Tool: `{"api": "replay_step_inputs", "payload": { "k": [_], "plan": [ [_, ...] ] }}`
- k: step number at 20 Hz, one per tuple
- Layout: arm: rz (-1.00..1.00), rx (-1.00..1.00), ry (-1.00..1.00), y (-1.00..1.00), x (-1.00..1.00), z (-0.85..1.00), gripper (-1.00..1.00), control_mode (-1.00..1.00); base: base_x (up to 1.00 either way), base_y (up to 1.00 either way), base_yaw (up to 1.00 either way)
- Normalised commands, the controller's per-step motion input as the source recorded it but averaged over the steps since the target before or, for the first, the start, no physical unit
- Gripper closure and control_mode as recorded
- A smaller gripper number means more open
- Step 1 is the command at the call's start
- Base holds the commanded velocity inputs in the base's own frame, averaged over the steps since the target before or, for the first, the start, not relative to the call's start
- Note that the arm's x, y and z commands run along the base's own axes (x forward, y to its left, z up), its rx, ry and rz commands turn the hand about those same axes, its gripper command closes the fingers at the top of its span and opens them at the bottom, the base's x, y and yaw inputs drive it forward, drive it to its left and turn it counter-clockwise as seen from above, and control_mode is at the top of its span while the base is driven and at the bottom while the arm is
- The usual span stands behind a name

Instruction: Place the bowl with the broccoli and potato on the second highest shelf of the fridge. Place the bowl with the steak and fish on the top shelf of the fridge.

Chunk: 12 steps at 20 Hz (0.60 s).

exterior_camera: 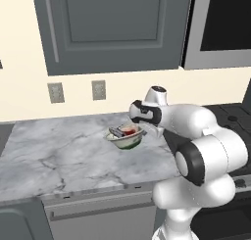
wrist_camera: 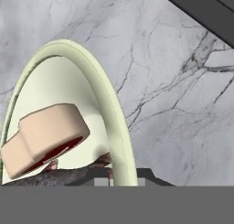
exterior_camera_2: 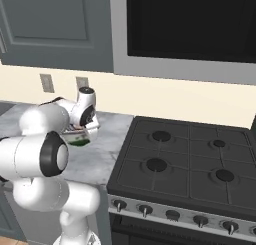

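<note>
A pale green-rimmed bowl (exterior_camera: 125,137) holds a pinkish steak piece (wrist_camera: 45,136) with a red underside and a dark grey fish (wrist_camera: 50,177). It sits tilted, low over the marble counter (exterior_camera: 59,156), and I cannot tell whether its base touches the stone. My gripper (exterior_camera: 143,130) is at the bowl's right side, shut on the rim. In the hand view the rim (wrist_camera: 116,127) runs down between the fingertips, with my gripper (wrist_camera: 119,173) closed around it. From the right base view the bowl (exterior_camera_2: 76,138) peeks out below my gripper (exterior_camera_2: 85,130).
A black gas stove (exterior_camera_2: 185,159) adjoins the counter on the right. Dark upper cabinets (exterior_camera: 112,23) and a microwave (exterior_camera_2: 190,24) hang above. Two wall outlets (exterior_camera: 56,92) sit on the backsplash. The counter's front edge (exterior_camera: 88,187) runs above a dishwasher.
</note>
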Motion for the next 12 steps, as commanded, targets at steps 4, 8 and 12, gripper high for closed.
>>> {"api": "replay_step_inputs", "payload": {
  "k": [4,8,12],
  "plan": [
    [0.0,0.0,-0.17,0.0,-0.68,0.15,1.0,-1.0,0.0,0.0,0.0],
    [0.0,0.0,-0.31,0.0,-0.86,0.46,1.0,-1.0,0.0,0.0,0.0],
    [0.0,0.0,-0.37,-0.03,-0.88,0.68,1.0,-1.0,0.0,0.0,0.0]
  ]
}}
